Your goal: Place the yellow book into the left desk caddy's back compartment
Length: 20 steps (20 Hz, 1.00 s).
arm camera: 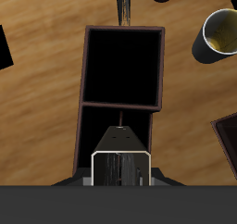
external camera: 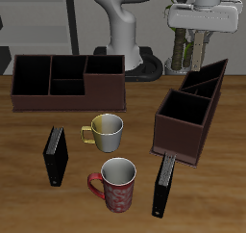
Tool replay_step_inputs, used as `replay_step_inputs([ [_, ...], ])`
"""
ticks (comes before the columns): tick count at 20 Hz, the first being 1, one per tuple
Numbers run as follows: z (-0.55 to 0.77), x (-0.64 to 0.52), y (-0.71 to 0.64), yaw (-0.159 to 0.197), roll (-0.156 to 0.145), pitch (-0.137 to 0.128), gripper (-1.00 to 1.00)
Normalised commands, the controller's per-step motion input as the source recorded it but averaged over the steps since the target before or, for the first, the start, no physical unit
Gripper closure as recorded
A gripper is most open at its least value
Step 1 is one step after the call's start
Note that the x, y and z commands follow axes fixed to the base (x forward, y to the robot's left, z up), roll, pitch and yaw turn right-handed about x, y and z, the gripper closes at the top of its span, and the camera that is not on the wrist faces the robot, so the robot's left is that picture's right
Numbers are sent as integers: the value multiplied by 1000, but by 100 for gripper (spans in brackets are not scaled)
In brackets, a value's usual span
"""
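from the front, the brown caddy point(external camera: 184, 129) stands on the desk point(external camera: 29, 194), its big square section nearest the desk's front edge and its back compartment point(external camera: 206, 80), the narrow one with sloping walls, behind that. the claw point(external camera: 195, 46) hangs above the caddy's back end, well clear of its rim; at this size its fingers blur into the background, so the grip cannot be read here. one black book point(external camera: 164, 184) lies just in front of the caddy, a second black book point(external camera: 56, 155) lies well away from it, and two mugs, a pale one point(external camera: 106, 131) and a red patterned one point(external camera: 117, 184), stand between that book and the caddy. a long low box point(external camera: 67, 80) sits farther back. from the wrist, the yellow book point(arm camera: 120, 168) shows edge-on as a grey slab with a pale rim, close under the camera, and the claw appears closed on it. it hangs over the back compartment point(arm camera: 113, 124), not yet down inside. beyond lies the square section point(arm camera: 121, 66), with the pale mug point(arm camera: 219, 33) off beside the caddy.
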Motion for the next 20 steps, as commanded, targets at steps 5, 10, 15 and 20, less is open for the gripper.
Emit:
replay_step_inputs([
  [5, -4, 83, 66, -16, 7, 7, 100],
  [10, 8, 33, 117, -13, 21, 5, 100],
  [15, 9, 96, 84, 37, 9, -25, 100],
  [20, -33, 102, -56, 20, -4, -6, 100],
])
